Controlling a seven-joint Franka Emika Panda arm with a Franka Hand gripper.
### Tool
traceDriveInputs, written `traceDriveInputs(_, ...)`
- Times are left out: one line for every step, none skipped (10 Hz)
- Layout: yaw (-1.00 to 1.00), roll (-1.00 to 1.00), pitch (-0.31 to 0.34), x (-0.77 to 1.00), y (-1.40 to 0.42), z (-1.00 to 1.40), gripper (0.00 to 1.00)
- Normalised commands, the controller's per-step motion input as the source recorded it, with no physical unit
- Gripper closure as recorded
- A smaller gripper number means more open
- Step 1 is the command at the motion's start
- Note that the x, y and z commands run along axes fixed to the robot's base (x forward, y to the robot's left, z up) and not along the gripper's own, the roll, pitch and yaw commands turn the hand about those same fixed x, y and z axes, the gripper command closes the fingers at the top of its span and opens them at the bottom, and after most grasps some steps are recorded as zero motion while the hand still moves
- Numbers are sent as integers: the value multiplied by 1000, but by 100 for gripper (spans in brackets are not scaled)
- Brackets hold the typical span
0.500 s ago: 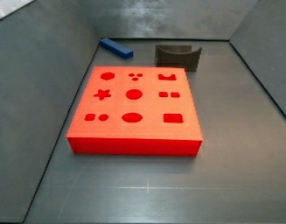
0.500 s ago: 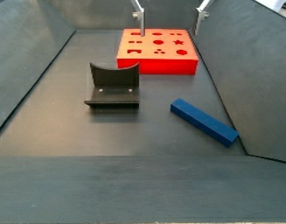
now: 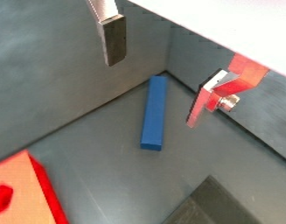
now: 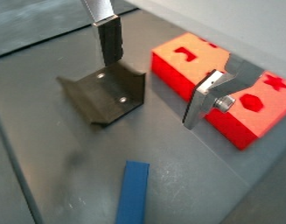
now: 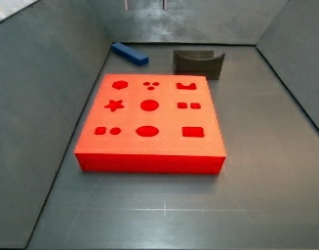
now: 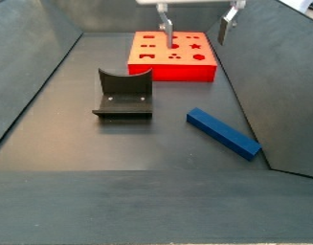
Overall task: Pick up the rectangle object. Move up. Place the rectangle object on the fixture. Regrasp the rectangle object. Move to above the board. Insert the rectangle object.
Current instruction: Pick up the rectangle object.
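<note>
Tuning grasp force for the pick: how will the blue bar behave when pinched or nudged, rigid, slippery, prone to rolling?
The rectangle object looks like a solid, straight bar, so probably stiff. Its flat faces and square edges suggest it will slide rather than roll. The smooth surface may be somewhat slippery. It lies flat on the floor, untouched; the gripper hangs open above the floor near the board.

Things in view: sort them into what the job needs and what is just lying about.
Needed for the job:
- blue rectangle object, lying flat on the floor
- fixture, nothing on it
- red board
- gripper, open, empty, high above the floor beyond the board's far end

Just lying about:
- nothing; only the grey floor and walls of the enclosure show
</note>
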Motion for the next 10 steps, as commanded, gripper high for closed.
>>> traceDriveInputs(1000, 0, -24, -54, 83, -306, 0)
traceDriveInputs(966, 0, 0, -63, 231, -231, 0)
traceDriveInputs(743, 7, 0, -91, 423, -111, 0)
traceDriveInputs(574, 0, 3, -157, 600, -60, 0)
traceDriveInputs(480, 0, 0, -234, 717, -17, 0)
traceDriveInputs(446, -7, 0, -269, 757, -11, 0)
traceDriveInputs(409, 9, 0, -323, 677, -166, 0)
traceDriveInputs(409, 81, 0, -377, 580, -323, 0)
traceDriveInputs(451, 107, -4, -386, 503, -397, 0)
traceDriveInputs(446, 110, -9, -360, 514, -434, 0)
